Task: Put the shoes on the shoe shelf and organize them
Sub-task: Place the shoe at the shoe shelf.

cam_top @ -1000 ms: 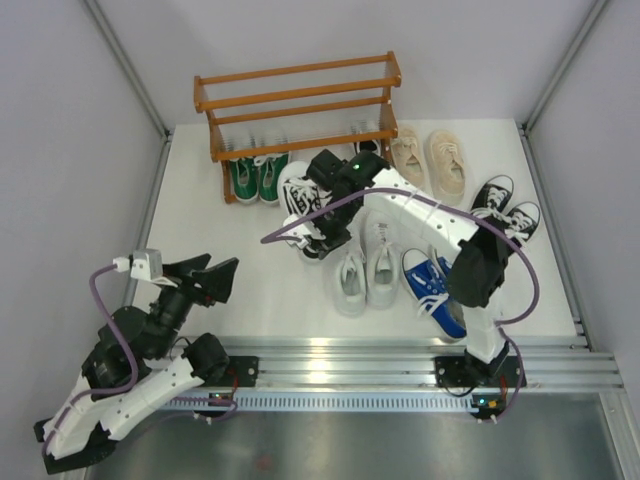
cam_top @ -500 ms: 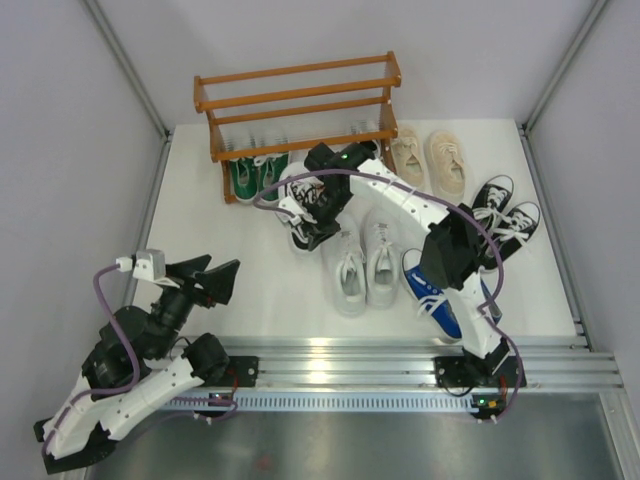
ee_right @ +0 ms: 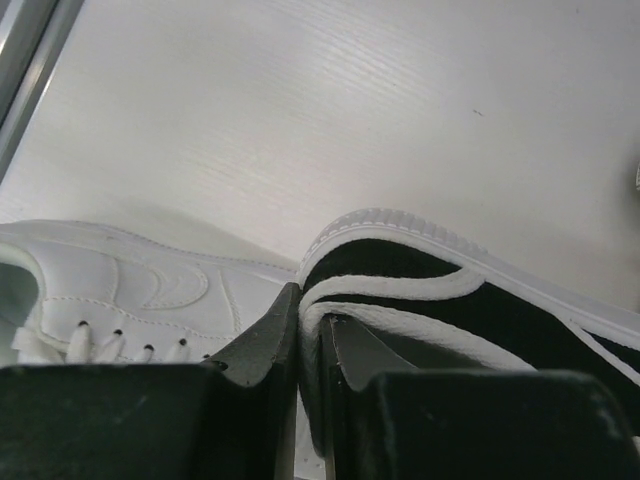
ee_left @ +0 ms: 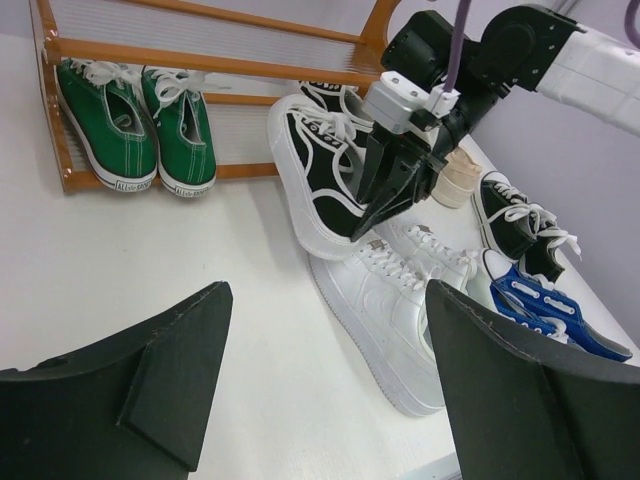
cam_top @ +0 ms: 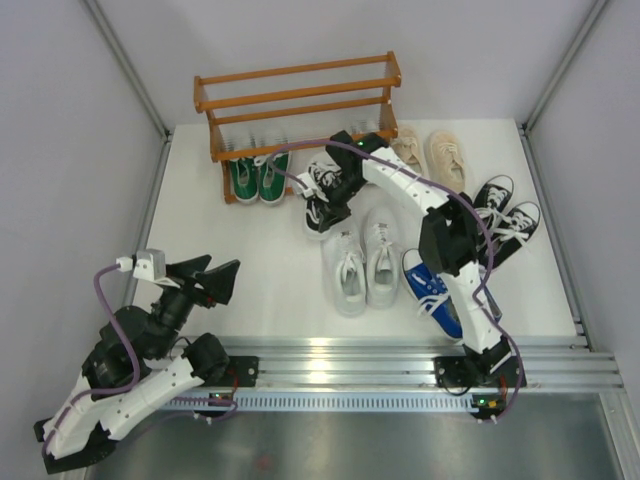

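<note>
From above, you see your right gripper point(cam_top: 338, 192) pinching one black-and-white shoe point(cam_top: 320, 212) just in front of the shelf point(cam_top: 296, 100), beside the green pair point(cam_top: 258, 178) that sits at the lowest tier. Your left gripper point(cam_top: 212, 278) hangs well apart from the shoes, near its own base, with fingers spread wide and nothing between them. In the left wrist view, the gripped shoe is tilted, with the toe toward the shelf, next to the white pair point(ee_left: 385, 305). In the right wrist view, the two fingers point(ee_right: 262, 345) are pressed together on the thin edge of the shoe's opening, over the table point(ee_right: 300, 100).
</note>
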Action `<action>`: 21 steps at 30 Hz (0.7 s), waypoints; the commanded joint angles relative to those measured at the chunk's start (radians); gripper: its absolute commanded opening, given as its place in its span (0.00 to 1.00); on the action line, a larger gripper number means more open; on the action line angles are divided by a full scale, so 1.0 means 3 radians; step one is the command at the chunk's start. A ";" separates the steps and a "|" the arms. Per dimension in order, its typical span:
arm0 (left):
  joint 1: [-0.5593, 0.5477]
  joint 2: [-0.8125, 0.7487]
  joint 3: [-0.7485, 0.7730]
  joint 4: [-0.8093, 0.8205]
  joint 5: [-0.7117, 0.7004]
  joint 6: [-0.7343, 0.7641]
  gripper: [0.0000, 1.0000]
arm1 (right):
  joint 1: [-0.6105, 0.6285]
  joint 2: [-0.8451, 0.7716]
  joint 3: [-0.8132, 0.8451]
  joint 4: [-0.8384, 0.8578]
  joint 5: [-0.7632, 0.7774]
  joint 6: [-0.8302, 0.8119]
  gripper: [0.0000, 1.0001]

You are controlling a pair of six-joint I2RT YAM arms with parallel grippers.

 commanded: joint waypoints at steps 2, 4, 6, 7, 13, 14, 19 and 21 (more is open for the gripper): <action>0.0015 0.0002 -0.0003 0.0034 0.0020 0.0053 0.84 | -0.0101 0.0079 0.0220 0.0440 -0.0228 0.0041 0.01; 0.0015 0.0007 -0.0003 0.0033 0.0010 0.0047 0.84 | -0.0142 0.0105 0.0245 0.0543 -0.0213 0.0103 0.01; 0.0015 0.0002 -0.0003 0.0023 0.0010 0.0047 0.84 | -0.0163 0.0166 0.0307 0.0645 -0.0157 0.0143 0.01; 0.0015 -0.0003 -0.0003 0.0028 0.0005 0.0047 0.84 | -0.0178 0.0182 0.0378 0.0671 -0.0131 0.0169 0.01; 0.0015 -0.0003 -0.0008 0.0034 -0.0005 0.0047 0.84 | -0.0209 0.0248 0.0465 0.1019 0.0119 0.0277 0.01; 0.0015 -0.0003 -0.0008 0.0028 -0.0006 0.0042 0.84 | -0.0204 0.0274 0.0476 0.1044 0.0155 0.0272 0.01; 0.0015 0.0002 -0.0008 0.0028 -0.0011 0.0042 0.84 | -0.0204 0.0350 0.0522 0.1188 0.0385 0.0226 0.02; 0.0015 -0.0003 -0.0008 0.0033 -0.0011 0.0047 0.84 | -0.0199 0.0376 0.0527 0.1213 0.0462 0.0170 0.03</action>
